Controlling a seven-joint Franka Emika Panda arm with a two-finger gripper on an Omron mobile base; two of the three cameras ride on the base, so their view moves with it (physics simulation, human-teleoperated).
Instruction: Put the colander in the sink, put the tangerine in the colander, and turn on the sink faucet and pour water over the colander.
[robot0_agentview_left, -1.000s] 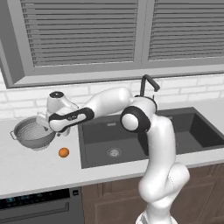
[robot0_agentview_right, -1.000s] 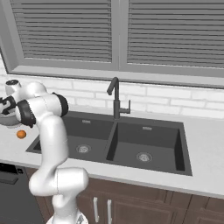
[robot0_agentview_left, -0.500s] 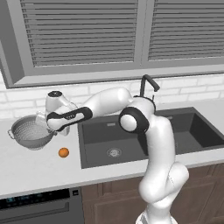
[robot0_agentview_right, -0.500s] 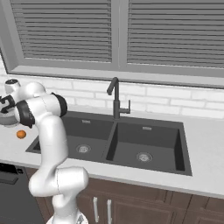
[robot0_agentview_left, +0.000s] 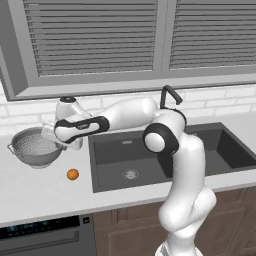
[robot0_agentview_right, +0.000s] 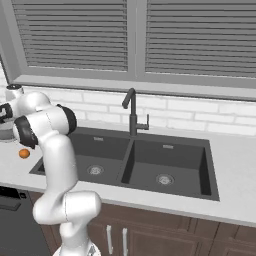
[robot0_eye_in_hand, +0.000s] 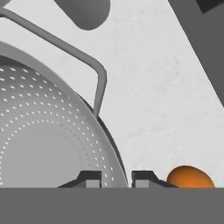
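- Gripper (robot0_eye_in_hand: 113, 178) is clamped on the rim of the colander (robot0_agentview_left: 36, 146), one fingertip inside, one outside.
- Colander is held just above the counter (robot0_agentview_left: 40, 190), at the sink's (robot0_agentview_left: 125, 160) 9 o'clock.
- Tangerine (robot0_agentview_left: 73, 174) lies at the colander's 5 o'clock.

Grey slatted blinds (robot0_agentview_right: 190, 37) over wide window; white brick backsplash (robot0_agentview_right: 200, 117); pale speckled counter (robot0_agentview_left: 40, 192); brown wood cabinets (robot0_agentview_right: 165, 237) below.

colander (robot0_agentview_left: 35, 147) left of sink (robot0_agentview_left: 150, 155); tangerine (robot0_agentview_left: 73, 174) between
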